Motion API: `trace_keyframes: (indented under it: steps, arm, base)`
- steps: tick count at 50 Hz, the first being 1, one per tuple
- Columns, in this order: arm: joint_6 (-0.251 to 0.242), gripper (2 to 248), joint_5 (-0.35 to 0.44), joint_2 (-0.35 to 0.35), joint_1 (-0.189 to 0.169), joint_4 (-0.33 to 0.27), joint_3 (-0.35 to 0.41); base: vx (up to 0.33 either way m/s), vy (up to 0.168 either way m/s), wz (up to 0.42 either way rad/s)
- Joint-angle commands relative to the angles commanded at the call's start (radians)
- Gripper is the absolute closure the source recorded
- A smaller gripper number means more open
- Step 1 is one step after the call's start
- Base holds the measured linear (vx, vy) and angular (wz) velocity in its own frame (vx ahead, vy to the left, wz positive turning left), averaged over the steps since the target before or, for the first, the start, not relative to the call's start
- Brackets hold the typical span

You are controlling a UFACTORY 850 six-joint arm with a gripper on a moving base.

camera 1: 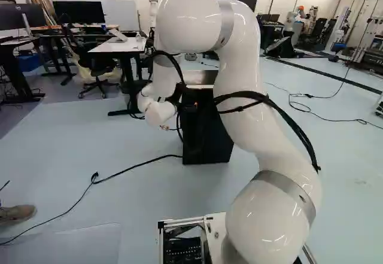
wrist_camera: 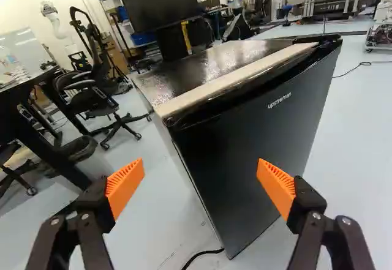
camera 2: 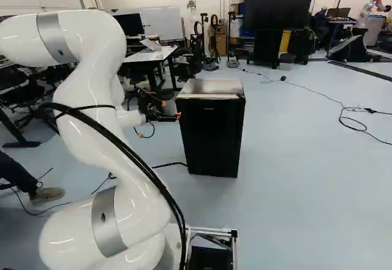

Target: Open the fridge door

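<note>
The white arm (camera 2: 104, 160) fills the left of the right base view, bent seemingly to reach the black fridge (camera 2: 211, 126) mid-frame. Its door (wrist_camera: 257, 135) is closed; the claw (wrist_camera: 201, 167) is spread — probably to straddle the door's edge.

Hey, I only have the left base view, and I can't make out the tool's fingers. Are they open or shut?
Observer: Open. In the wrist view, the tool has its orange pads standing wide apart.
Operator: Okay, and is the fridge door closed?
Observer: It looks closed. The wrist view shows the door lying along the front of the fridge.
Operator: Where's the tool against the door?
Observer: In the right base view, it shows just left of the door's upper part.
</note>
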Motion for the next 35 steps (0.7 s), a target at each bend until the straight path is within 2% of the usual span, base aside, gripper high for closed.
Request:
trace_keyframes:
  steps: [29, 35]
  arm:
    - [0.0, 3, 0.0, -0.025, -0.011, 0.0, -0.04]
    - [-0.032, 3, 0.0, -0.025, -0.011, 0.0, -0.04]
  base:
    - [0.0, 0.0, 0.0]
    - [0.0, 0.0, 0.0]
